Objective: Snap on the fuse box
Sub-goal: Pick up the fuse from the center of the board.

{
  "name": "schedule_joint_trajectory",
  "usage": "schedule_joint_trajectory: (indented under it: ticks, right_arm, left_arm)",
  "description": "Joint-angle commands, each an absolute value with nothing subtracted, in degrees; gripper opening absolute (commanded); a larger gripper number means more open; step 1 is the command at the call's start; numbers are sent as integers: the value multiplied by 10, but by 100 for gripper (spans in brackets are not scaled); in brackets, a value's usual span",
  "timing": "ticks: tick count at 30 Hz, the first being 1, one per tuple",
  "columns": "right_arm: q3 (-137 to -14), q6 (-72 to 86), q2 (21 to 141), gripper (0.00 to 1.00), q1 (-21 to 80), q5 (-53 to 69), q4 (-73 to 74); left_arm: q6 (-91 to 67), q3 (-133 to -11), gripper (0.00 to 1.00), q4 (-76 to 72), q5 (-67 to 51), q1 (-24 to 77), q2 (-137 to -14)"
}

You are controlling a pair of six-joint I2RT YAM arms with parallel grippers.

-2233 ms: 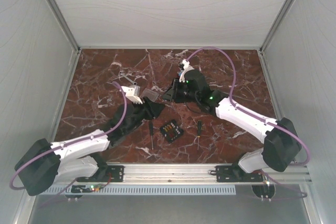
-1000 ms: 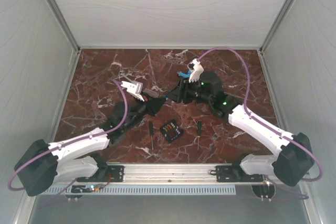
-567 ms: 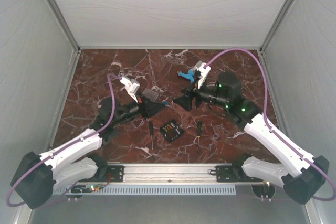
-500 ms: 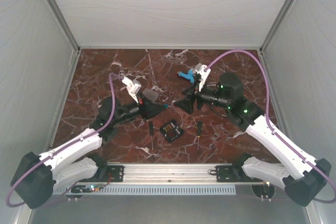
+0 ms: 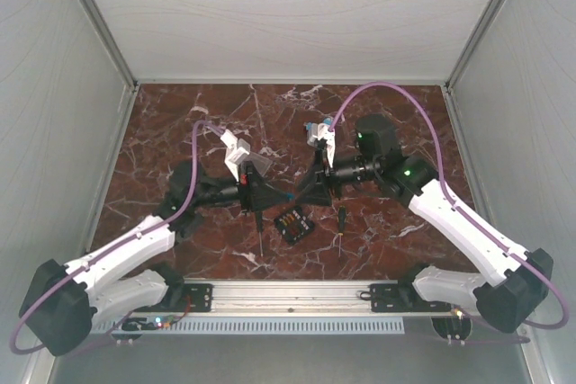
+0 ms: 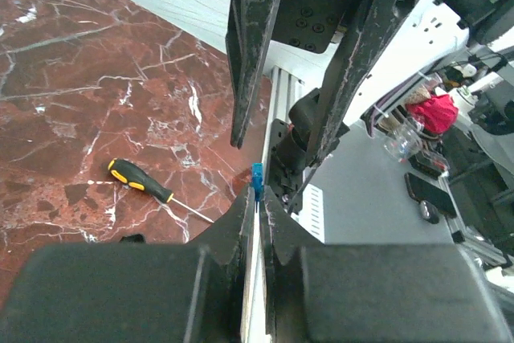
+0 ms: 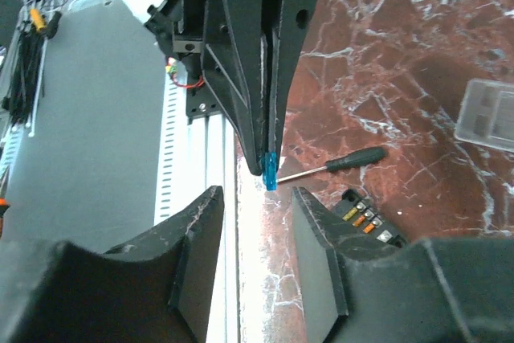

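Left gripper (image 5: pixel 284 196) is closed on a small blue piece (image 6: pixel 258 180), tip to tip with the right gripper (image 7: pixel 257 192). The right jaws stand apart on either side of that piece without touching it. Fuse box tray (image 5: pixel 292 222) lies just below, between two screwdrivers (image 5: pixel 258 227) near the table's (image 5: pixel 180 123) front edge. Clear lid (image 5: pixel 261 161) lies apart, behind the left gripper. Bare marble lies toward the far wall.

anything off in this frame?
Yes. The clear lid lies off the fuse box tray, apart on the table. The left gripper is shut on a small blue piece, held in the air rather than in the tray.
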State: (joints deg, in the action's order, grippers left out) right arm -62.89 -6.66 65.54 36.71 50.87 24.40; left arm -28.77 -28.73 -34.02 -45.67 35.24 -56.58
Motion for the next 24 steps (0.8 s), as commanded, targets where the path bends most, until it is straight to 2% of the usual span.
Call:
schedule_joint_trajectory:
  ticks: [1, 10, 24]
  right_arm:
    - [-649, -90, 666, 35, 367, 577, 258]
    - [-661, -95, 702, 21, 372, 629, 263]
    - [-662, -105, 715, 6, 377, 638, 261]
  left_arm:
    - [-285, -313, 0, -389, -509, 351, -570]
    - [-285, -316, 0, -397, -526, 358, -578]
    - [-281, -320, 0, -392, -538, 367, -582]
